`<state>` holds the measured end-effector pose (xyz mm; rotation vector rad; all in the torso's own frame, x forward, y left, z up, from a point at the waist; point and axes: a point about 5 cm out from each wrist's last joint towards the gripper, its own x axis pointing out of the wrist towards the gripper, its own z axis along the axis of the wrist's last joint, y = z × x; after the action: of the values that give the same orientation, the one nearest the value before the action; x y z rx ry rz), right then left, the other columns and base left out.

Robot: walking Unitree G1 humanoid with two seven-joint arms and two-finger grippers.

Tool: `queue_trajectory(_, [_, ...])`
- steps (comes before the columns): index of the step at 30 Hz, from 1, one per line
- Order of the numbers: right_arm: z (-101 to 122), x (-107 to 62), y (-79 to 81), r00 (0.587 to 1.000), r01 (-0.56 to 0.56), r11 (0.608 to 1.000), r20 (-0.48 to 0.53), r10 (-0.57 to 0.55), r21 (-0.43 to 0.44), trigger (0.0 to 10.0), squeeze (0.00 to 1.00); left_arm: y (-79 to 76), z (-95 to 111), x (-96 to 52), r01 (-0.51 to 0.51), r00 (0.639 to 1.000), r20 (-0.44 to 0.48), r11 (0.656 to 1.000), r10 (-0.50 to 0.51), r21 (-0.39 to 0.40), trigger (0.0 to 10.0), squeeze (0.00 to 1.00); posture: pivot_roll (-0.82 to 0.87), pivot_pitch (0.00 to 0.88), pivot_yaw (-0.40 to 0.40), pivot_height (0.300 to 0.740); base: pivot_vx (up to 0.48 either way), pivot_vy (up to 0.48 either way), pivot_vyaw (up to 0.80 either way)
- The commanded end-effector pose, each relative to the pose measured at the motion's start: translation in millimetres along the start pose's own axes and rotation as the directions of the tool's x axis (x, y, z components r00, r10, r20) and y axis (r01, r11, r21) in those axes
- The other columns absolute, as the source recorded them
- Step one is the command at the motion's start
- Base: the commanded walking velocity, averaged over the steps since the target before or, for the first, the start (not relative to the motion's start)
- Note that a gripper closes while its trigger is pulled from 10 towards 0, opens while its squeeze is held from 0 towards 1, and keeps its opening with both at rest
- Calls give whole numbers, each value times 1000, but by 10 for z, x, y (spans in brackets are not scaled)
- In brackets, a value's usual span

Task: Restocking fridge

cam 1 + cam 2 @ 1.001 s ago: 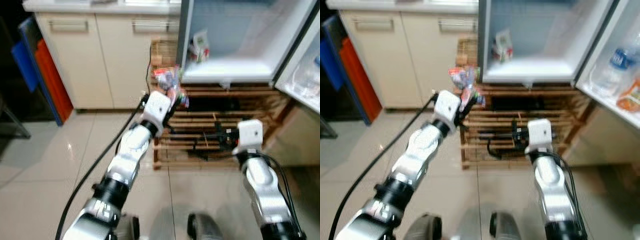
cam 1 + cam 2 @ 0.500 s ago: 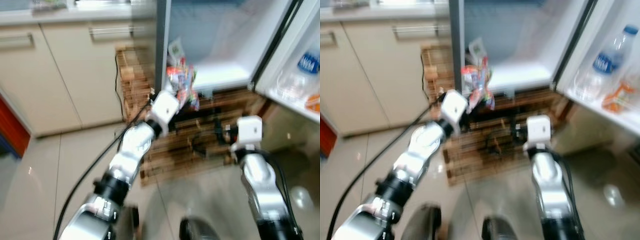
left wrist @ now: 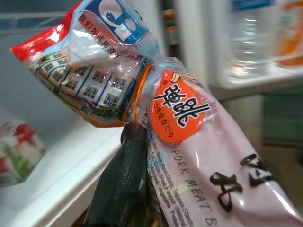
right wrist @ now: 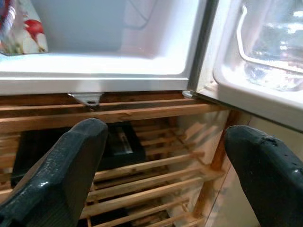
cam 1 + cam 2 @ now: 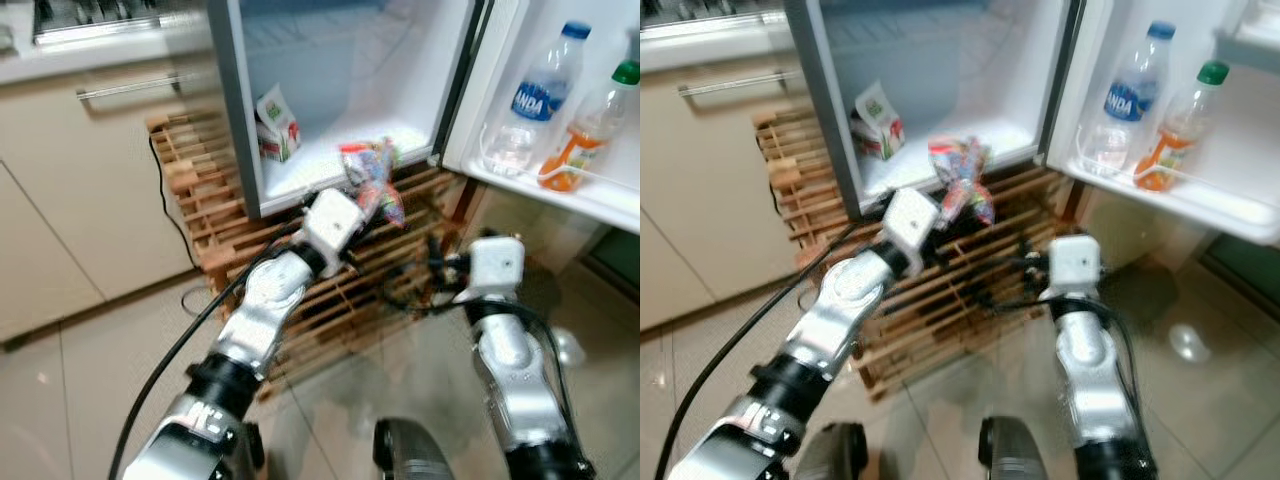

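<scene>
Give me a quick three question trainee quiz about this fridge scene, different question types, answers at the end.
1. True or false: the left gripper holds a clear plastic packet of pork meat snacks.
2. The right gripper's fingers are: A) open and holding nothing, B) shut on a bottle.
3. Fill in: the orange drink bottle with the green cap stands on the open fridge ____ shelf, beside the clear water bottle with the blue cap.

Key: 1 true; 2 A; 3 door.

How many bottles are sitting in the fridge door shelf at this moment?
2. A clear water bottle with a blue cap stands nearer the hinge; an orange drink bottle with a green cap leans beside it. Others may sit beyond the frame edge.
</scene>
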<state>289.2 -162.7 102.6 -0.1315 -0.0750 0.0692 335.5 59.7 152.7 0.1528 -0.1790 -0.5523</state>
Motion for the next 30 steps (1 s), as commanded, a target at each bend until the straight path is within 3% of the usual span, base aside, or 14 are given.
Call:
queue_trajectory(1, [138,30,-39,998,-3,1000,57,3,-1,10000,0,6,87,54,-41,999,20,998,42,-43,10000,0,-143,0,19,617,0,420,0])
queue_trajectory(7, [264,33,27,993,-48,999,108,47,4,10000,0,24,116,64,-61,998,26,998,62,-34,10000,0,-145,0,20,617,162,381,0])
queue_trajectory(13, [322,28,74,990,-72,997,124,70,14,10000,0,11,169,90,-56,997,50,998,57,-30,10000,0,-147,0,23,617,449,0,0])
queue_trajectory(15, [505,18,127,977,-107,994,185,103,14,10000,0,-28,257,142,-22,997,76,999,24,-28,10000,0,-151,0,25,617,0,0,0])
queue_trajectory(18, [573,11,116,974,-106,994,204,103,4,10000,0,-62,314,202,0,996,88,1000,1,-10,10000,0,-157,0,29,617,0,0,0])
queue_trajectory(23, [528,-15,71,980,-83,997,180,81,2,10000,0,-125,349,248,36,995,94,999,-34,-19,10000,0,-171,0,40,617,0,0,0])
queue_trajectory(30, [502,-46,91,985,-77,997,159,74,9,10000,0,-191,337,260,37,996,87,998,-31,-59,10000,0,-175,0,42,617,346,-325,0])
